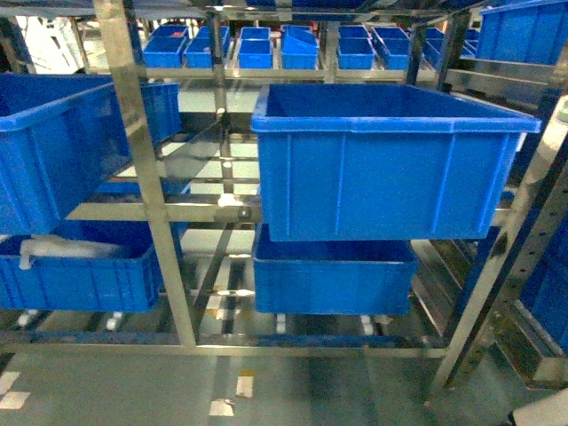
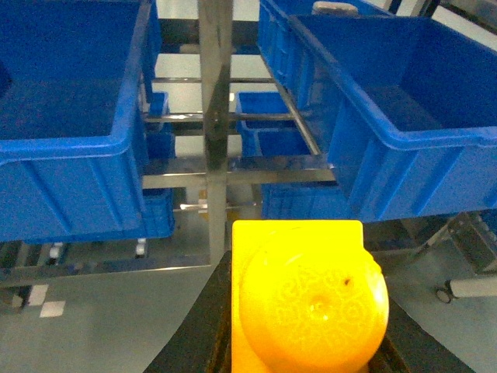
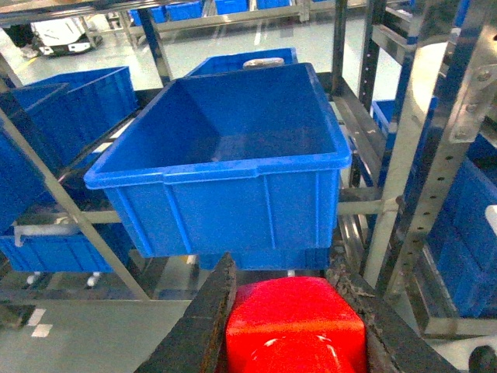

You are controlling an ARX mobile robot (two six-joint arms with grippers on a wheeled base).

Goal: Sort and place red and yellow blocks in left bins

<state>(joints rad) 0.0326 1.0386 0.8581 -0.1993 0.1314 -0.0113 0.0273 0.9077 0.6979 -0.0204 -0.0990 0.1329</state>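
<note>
Now: left gripper (image 2: 299, 342) holds yellow block (image 2: 307, 299) | right gripper (image 3: 291, 326) holds red block (image 3: 295, 322) | blue bins (image 1: 390, 164) not yet reached; both drops remain.

Bright, soft-focus views (glossy glare)

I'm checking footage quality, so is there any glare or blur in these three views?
Head view: soft overall, with ceiling-light streaks on the floor. Left wrist view: the yellow block is blown out and blurry up close. Right wrist view: sharpest, with white glare spots on the red block; the blue bin is evenly lit.
</note>
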